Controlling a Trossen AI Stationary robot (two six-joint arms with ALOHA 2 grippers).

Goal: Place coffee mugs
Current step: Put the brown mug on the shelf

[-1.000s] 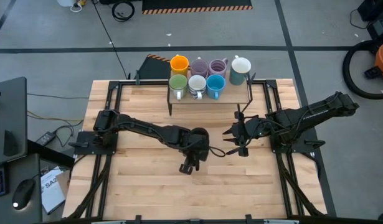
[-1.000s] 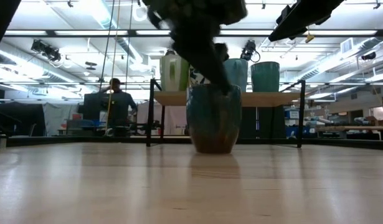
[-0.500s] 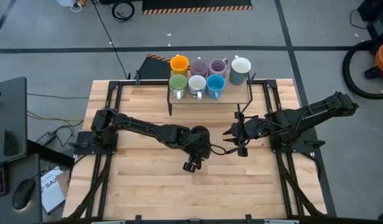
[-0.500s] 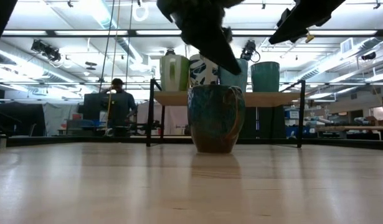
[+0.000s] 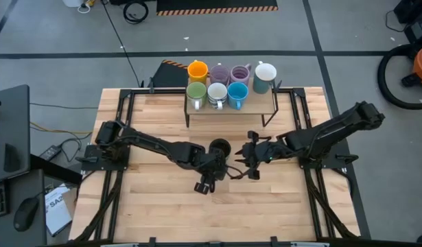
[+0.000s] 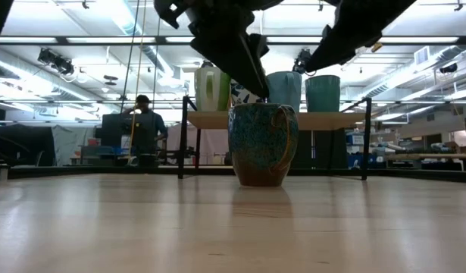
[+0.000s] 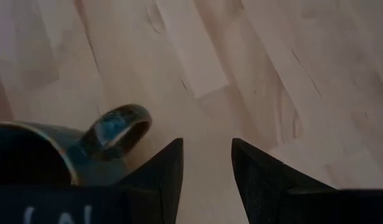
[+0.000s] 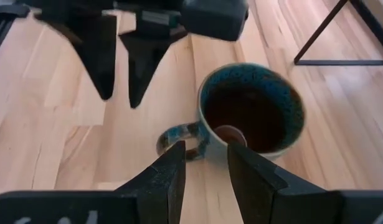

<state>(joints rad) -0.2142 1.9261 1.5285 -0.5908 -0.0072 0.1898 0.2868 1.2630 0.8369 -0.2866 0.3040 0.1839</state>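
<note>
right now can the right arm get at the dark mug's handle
Probably yes: the right tool hovers just short of the dark mug with its fingers apart, the handle faces it, and the left tool stands beside, not between.

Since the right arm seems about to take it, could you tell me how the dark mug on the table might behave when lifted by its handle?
The dark mug looks glazed ceramic: probably rigid, slippery and breakable. Held by its handle alone, it may swing or tilt.

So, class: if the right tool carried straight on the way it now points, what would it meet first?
Most likely the dark mug, at its handle; the right tool points at it, fingers apart. The left tool hangs beyond. Depth is unclear.
</note>
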